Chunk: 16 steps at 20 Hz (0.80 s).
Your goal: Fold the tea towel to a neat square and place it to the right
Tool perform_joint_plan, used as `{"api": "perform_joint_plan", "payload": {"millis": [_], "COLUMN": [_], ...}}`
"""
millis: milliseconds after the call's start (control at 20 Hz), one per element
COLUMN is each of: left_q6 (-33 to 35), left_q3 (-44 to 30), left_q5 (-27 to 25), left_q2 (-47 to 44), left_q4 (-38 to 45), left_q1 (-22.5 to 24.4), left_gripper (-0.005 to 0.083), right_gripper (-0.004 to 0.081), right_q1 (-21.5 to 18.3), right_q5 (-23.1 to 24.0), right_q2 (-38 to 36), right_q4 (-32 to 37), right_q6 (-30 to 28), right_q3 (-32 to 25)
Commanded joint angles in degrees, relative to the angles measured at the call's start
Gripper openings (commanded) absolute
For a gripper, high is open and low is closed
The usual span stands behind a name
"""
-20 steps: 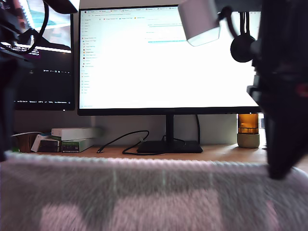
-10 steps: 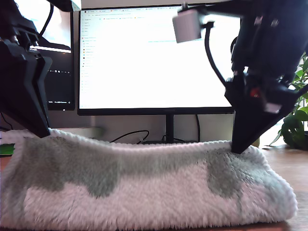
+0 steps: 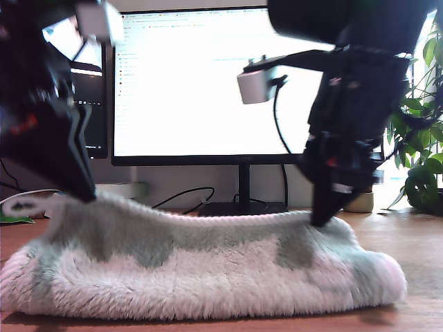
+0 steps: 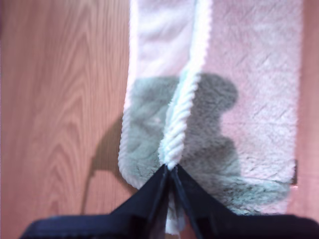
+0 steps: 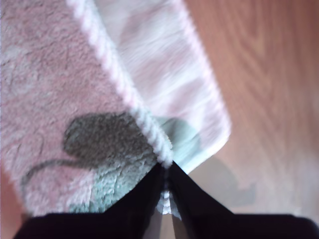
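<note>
The two wrist views show the grasp that the exterior view hides. My first gripper (image 4: 170, 172) has its black jaws pressed together on the thick ribbed corded hem (image 4: 184, 109) of the fluffy off-white terry tea towel (image 3: 208, 277), and my second gripper (image 5: 166, 167) pinches the same hem likewise. Beside the cloth in each lies the bare wooden table (image 4: 60, 99).

The exterior view shows the towel doubled over and lying near on the table, across most of its width. One dark arm (image 3: 76, 173) meets the towel's far upper edge at the exterior view's left, the other dark arm (image 3: 325, 207) at its right. Which is first cannot be told.

Behind stand a bright white monitor (image 3: 208, 83), a darker screen (image 3: 93, 117), a black cable (image 3: 183, 197) and, at the exterior view's right, a green leafy plant (image 3: 415, 138). The arms cover parts of both screens.
</note>
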Motion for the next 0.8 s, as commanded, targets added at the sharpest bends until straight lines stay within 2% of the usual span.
{"api": "perform_joint_plan", "payload": {"millis": [0, 350, 650, 750], "left_q6": [0.1, 1.9, 1.9, 1.9], "left_q3": [-0.3, -0.3, -0.3, -0.3], "left_q5": [0.3, 1.0, 2.0, 2.0], "left_q2": [1.7, 3.5, 3.7, 3.7], "left_q4": [1.4, 5.6, 5.8, 5.8], "left_q1": [0.9, 3.0, 3.4, 3.4], "left_gripper": [-0.0024, -0.0024, -0.0024, -0.0012], "right_gripper": [-0.0013, -0.0013, -0.0013, 0.0038], "right_q1": [-1.0, -3.2, -4.0, -4.0], "right_q5": [-0.1, -0.6, -0.6, -0.5], "right_q2": [1.9, 8.7, 9.2, 9.2], "right_q4": [0.7, 2.2, 3.1, 3.1], "right_q6": [-0.5, -1.2, -1.2, -1.2], "right_q3": [2.0, 3.9, 3.9, 3.9]}}
